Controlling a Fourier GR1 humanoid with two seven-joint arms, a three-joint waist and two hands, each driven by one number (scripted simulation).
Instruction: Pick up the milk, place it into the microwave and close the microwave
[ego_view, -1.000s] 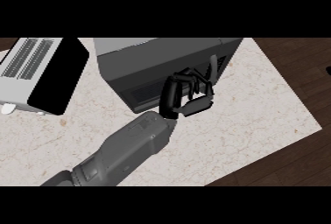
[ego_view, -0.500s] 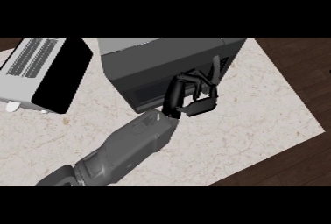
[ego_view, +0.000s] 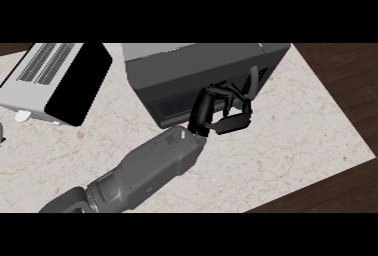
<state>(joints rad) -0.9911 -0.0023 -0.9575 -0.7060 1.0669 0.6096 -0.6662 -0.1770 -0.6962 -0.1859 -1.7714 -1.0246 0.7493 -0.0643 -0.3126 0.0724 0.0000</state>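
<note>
1. Head view, layout: the pale marbled surface (ego_view: 295, 150) fills most of the frame. A toaster (ego_view: 55, 82) lies at the upper left and the dark microwave (ego_view: 196, 75) at the upper centre.
2. Head view, arm: one grey forearm (ego_view: 148, 170) enters from the lower left and runs diagonally up to the centre. By its position it is judged to be the left arm.
3. Head view, left hand (ego_view: 203, 107): it sits against the right part of the microwave's front face. Whether it is apart or together cannot be told, because its black parts overlap the dark front. Nothing is seen held in it.
4. Head view, right hand: it does not show. A small dark sliver at the left edge cannot be identified.
5. Head view, milk: it is not visible anywhere on the surface. It may be hidden inside the microwave, but this cannot be confirmed.
6. Head view, microwave front: it appears flush with the body, with no open cavity showing. Judgement: the door step is in hand or nearly done.
7. Handling note (judgement):
   - Treat the milk as a moderately light container with thin walls that give under squeeze and a smooth skin that may slip.
   - Take hold across the body at mid-height, on opposite flat sides.
   - Keep it upright.
</note>
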